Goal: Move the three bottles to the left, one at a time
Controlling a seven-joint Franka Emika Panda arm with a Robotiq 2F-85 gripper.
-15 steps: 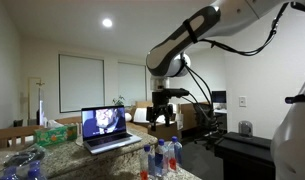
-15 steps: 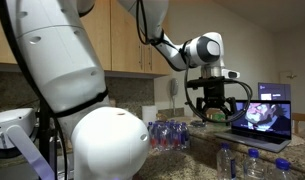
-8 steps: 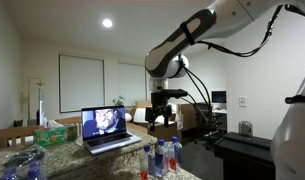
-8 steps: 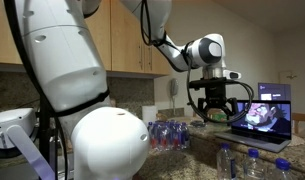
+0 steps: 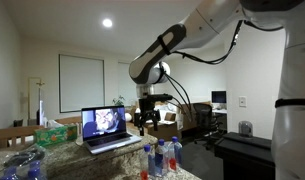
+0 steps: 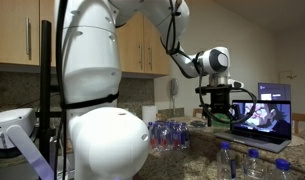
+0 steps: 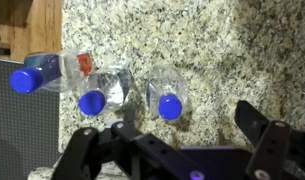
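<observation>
Three clear bottles with blue caps stand upright on the granite counter in the wrist view: one at the left, one in the middle and one at the right. In an exterior view they form a cluster at the counter's near edge. My gripper hangs well above them, open and empty, with its fingers spread wide. It also shows in both exterior views, high over the counter.
An open laptop with a lit screen stands on the counter; its dark edge lies left of the bottles. More bottles lie at the counter's end. A wrapped pack of bottles stands by the wall.
The arm has swung toward the laptop, carrying the open gripper sideways at about the same height. The bottles have not moved.
</observation>
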